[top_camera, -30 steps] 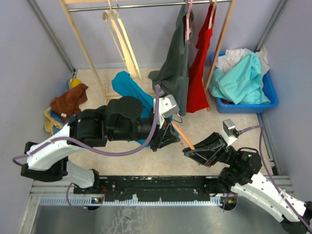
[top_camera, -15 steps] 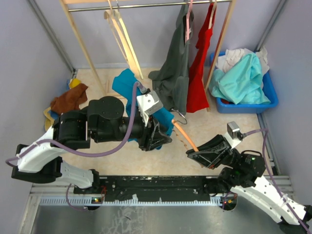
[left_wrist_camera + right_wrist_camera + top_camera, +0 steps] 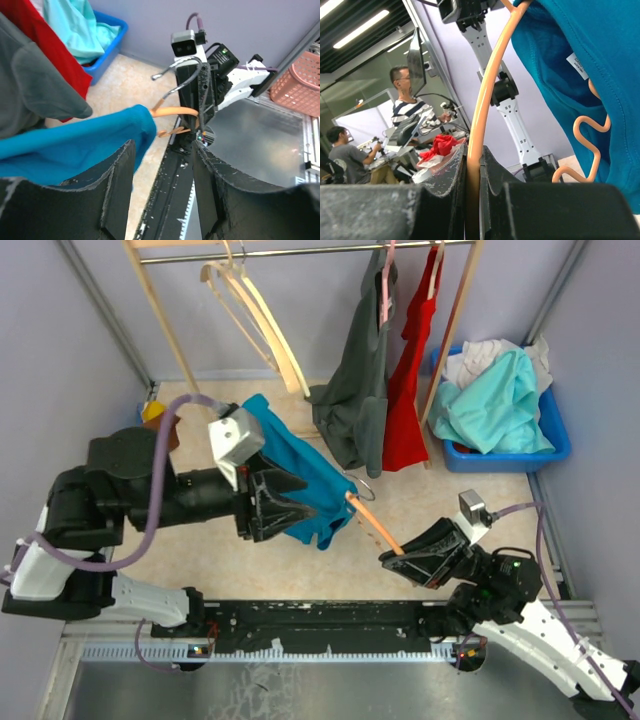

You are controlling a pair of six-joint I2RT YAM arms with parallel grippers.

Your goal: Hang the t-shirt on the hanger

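Seen from overhead, the widest open lane is the bare beige floor [image 3: 330, 570] at lower centre, between the hem of the t-shirt [image 3: 300, 465] and the black base rail [image 3: 320, 618]. A second gap lies right of centre, between the red garment [image 3: 408, 400] and the right gripper [image 3: 392, 556]. The hanger [image 3: 375, 525] slants across the middle, dividing those two gaps. The grey shirt [image 3: 350, 405] hangs close above its hook, crowding any approach from the top. The blue bin [image 3: 500, 459] blocks the right edge, and the left arm [image 3: 130, 500] fills the middle left. From the left wrist, the left gripper [image 3: 162, 150] has its jaws apart, with t-shirt cloth across the left of that gap.
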